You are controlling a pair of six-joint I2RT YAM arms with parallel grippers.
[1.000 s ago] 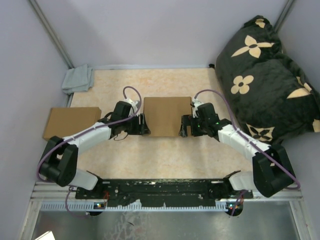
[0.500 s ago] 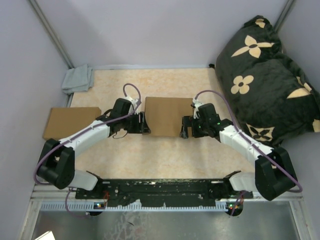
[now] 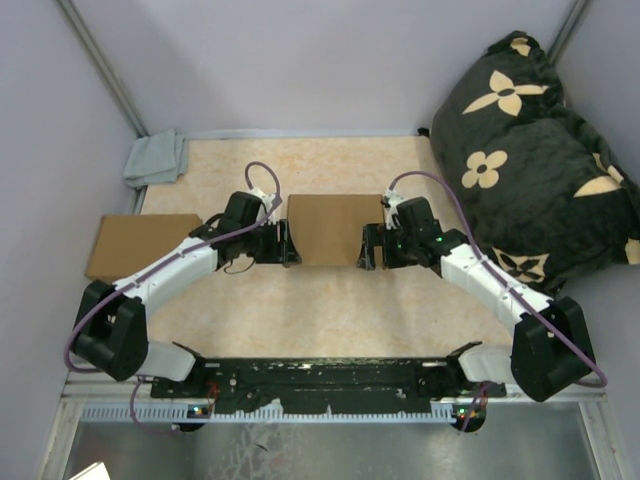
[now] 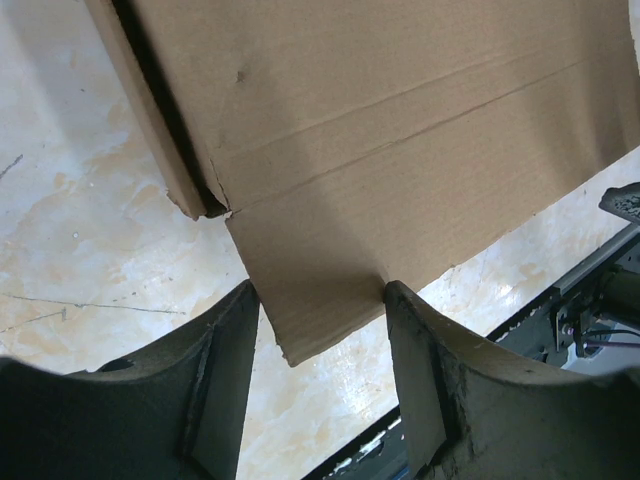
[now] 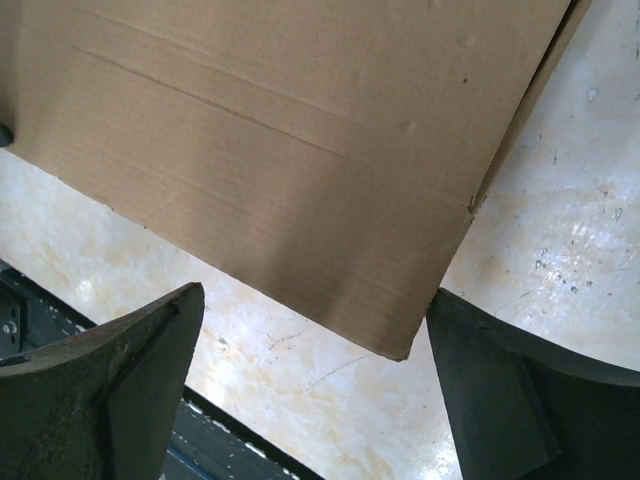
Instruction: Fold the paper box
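Paper box: the paper box [image 3: 322, 230] is plain brown cardboard. It lies flat on the desk [image 3: 330, 310] near its middle, between the two arms, with its long sides running left to right.
Left arm: the left arm [image 3: 170, 275] reaches in from the left, and its wrist is just beside the box's left edge.
Left jaws: partly apart. In the left wrist view a corner of a brown flap [image 4: 320, 260] sits in the gap between the two dark fingers [image 4: 215, 390], and its edges meet both fingertips. I cannot tell whether they are pinching it.
Box seen from the left wrist: a crease runs across the cardboard above the flap, and a dark slot shows where a side wall meets the panel.
Right arm: the right arm [image 3: 480, 280] comes in from the right, with its wrist at the box's right edge.
Right jaws: wide apart. The box's near right corner [image 5: 405, 350] hangs between the fingers [image 5: 130, 380] and its edge meets the right-hand one's tip.
Second cardboard: a flat brown cardboard box [image 3: 140, 243] lies at the desk's left edge, well apart from the paper box.
Cloth: a small grey cloth [image 3: 157, 158] is bunched in the far left corner.
Cushion: a black cushion [image 3: 530, 150] with tan flower shapes leans at the right — beside the right arm.
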